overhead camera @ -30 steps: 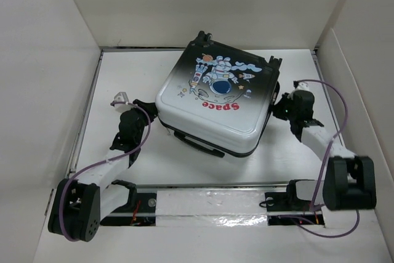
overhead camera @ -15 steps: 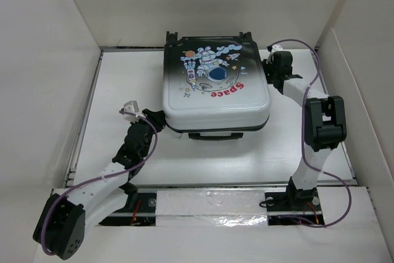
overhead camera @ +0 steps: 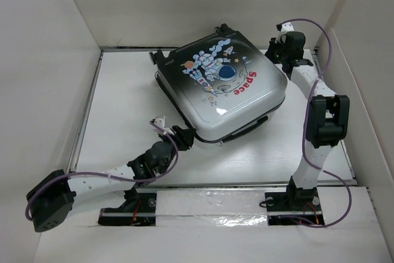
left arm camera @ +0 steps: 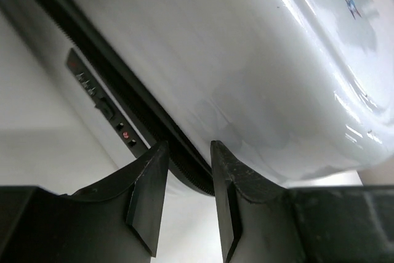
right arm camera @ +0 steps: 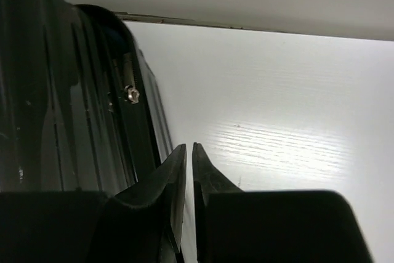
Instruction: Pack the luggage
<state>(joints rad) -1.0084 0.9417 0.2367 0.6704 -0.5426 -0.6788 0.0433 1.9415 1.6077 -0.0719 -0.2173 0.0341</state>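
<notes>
The luggage [overhead camera: 221, 84] lies flat and closed on the white table, astronaut and red "Space" side up, turned at an angle, with its handle [overhead camera: 246, 129] on the near right edge. My left gripper [overhead camera: 183, 135] is at its near left corner. In the left wrist view the gripper [left arm camera: 188, 152] has its jaws slightly apart and empty, just below the black zipper line [left arm camera: 148, 121] of the white shell [left arm camera: 246, 60]. My right gripper [overhead camera: 277, 47] is at the far right corner. In the right wrist view the gripper [right arm camera: 189, 147] is shut and empty beside the dark side [right arm camera: 74, 90].
White walls enclose the table on the left [overhead camera: 43, 90], back [overhead camera: 203, 4] and right [overhead camera: 363, 78]. A taped rail [overhead camera: 209, 204] runs along the near edge between the arm bases. Bare table [right arm camera: 277, 109] lies to the right of the right gripper.
The luggage has turned counterclockwise and shifted right. My left gripper has moved from its left side to its near left corner. My right arm has reached to the far right corner.
</notes>
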